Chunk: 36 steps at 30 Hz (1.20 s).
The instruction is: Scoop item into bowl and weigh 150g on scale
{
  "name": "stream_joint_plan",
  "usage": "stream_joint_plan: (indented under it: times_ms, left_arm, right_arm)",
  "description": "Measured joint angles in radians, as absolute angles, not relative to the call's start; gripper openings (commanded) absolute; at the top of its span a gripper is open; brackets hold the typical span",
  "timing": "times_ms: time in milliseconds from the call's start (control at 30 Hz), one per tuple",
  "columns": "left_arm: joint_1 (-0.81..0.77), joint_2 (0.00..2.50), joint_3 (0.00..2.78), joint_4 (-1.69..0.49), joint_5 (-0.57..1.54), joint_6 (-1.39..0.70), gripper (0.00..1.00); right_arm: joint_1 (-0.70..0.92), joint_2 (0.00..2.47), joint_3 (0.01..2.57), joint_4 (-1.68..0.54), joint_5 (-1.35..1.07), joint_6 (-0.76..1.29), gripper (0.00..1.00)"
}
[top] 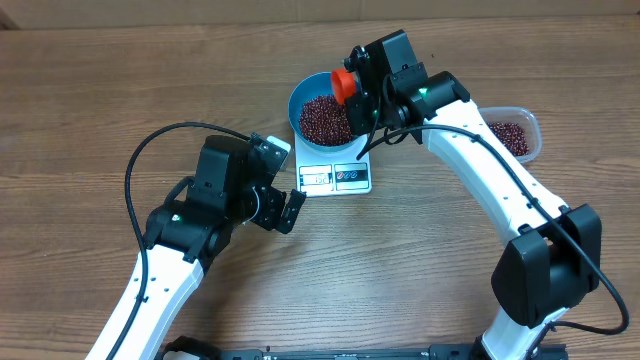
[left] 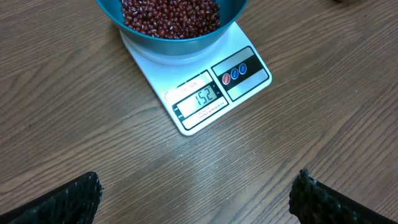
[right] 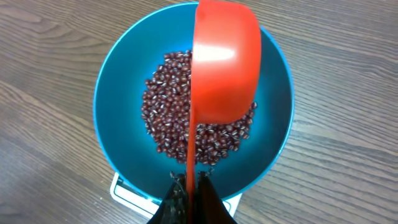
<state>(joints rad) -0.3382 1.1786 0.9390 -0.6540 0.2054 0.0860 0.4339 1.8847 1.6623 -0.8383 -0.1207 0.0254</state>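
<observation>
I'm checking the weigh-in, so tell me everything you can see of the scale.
The scale is a flat white rectangular slab, plastic by its look, lying level on the wooden table. Along one edge sit a display, seemingly reading 152, and a dark panel with three round buttons. The blue bowl of beans stands on its platform; nothing else touches it.

place: robot lab, tabletop rig | evidence: white-and-black left arm [top: 160,270] and right arm [top: 480,160] with loose black cable [top: 190,125] at wood-grain table [top: 90,80] | props: kitchen scale [top: 335,178], blue bowl [top: 296,100] of beans [top: 322,120], orange scoop [top: 344,85], clear tub [top: 533,125]
</observation>
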Motion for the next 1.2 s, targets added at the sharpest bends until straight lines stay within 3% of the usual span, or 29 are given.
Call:
stream_joint_plan:
  times_ms: [1200]
  left_arm:
    - [-0.339, 1.179, 0.939, -0.654, 0.205, 0.086, 1.0]
  right_arm:
    - [0.493, 2.023, 1.662, -0.822, -0.049, -0.027, 0.04]
